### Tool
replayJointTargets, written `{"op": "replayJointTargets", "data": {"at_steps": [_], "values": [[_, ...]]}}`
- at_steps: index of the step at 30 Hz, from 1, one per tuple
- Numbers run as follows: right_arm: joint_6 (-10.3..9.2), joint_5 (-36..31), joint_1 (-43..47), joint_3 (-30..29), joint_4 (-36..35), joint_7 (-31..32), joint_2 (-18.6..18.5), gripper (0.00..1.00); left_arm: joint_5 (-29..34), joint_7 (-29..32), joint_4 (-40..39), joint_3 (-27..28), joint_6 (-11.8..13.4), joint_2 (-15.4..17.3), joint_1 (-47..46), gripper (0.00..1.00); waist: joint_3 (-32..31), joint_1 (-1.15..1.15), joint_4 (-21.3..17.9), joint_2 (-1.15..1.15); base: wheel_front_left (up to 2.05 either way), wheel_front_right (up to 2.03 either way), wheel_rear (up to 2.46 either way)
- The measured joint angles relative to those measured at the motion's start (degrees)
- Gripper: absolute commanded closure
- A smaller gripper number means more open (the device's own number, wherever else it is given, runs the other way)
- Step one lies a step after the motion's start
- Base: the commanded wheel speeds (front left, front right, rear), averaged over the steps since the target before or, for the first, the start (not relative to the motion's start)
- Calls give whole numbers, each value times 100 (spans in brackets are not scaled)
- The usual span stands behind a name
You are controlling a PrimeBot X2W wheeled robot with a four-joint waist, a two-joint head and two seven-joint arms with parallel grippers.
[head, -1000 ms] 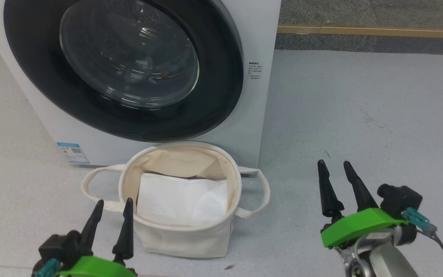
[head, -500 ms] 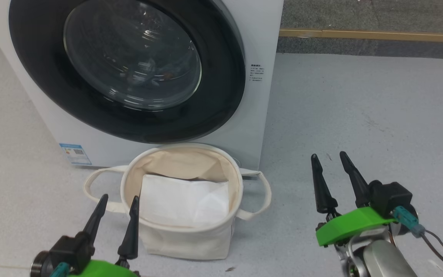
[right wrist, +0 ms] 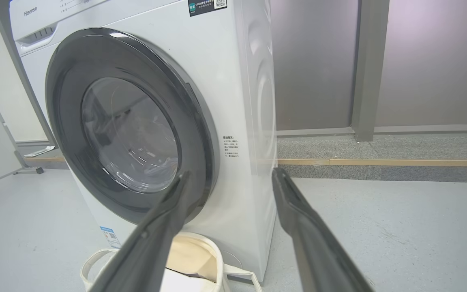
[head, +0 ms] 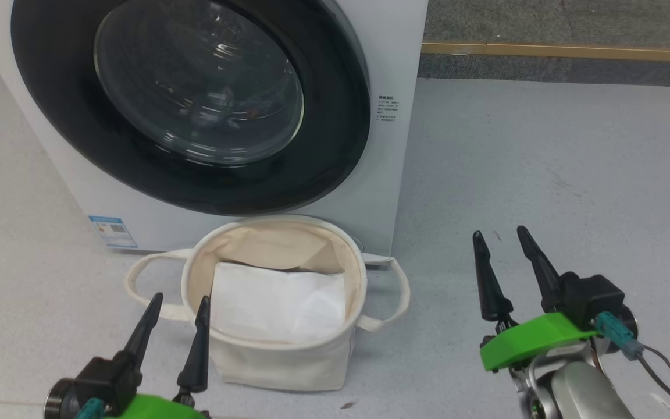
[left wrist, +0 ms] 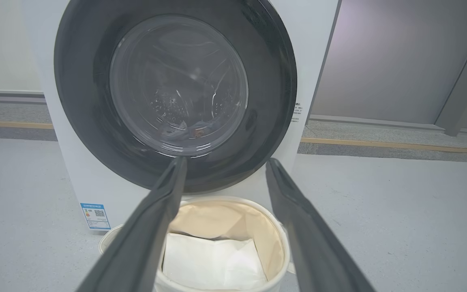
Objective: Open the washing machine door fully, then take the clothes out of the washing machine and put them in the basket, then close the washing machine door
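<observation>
We have the washing machine (head: 382,174) straight ahead of the left gripper (head: 181,298) and ahead-left of the right gripper (head: 499,231). Door (head: 326,145) sits shut against it. Basket (head: 277,361) is just right of the left gripper, on the floor (head: 544,145). Clothes (left wrist: 191,129) are faintly visible through the door. Both grippers are spread, holding nothing.

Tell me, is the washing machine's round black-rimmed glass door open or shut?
Shut: the round black-rimmed glass door sits flat against the front of the white washing machine.
</observation>
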Motion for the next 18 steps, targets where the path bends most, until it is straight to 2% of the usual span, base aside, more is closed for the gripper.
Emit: {"op": "replayJointTargets", "data": {"at_steps": [8, 16, 17, 18], "values": [[0, 8, 0, -71, -9, 1, 2, 0, -49, 0, 1, 4, -2, 0, -1, 0, 99, 0, 37, 0, 0, 0, 0], [0, 1092, -465, -75, 216, -90, 5, 0, -415, 0, -66, 212, -105, -3, 4, 0, 310, 0, 77, 0, 0, 0, 0], [0, 1198, -581, -81, 266, -94, 2, 29, -437, 0, -73, 230, -105, 1, 6, 0, 338, 0, 97, 0, 0, 0, 0], [0, 1273, -692, -85, 314, -96, -3, 96, -464, 0, -91, 254, -107, 3, 10, 0, 368, 0, 119, 0, 0, 0, 0]]}}
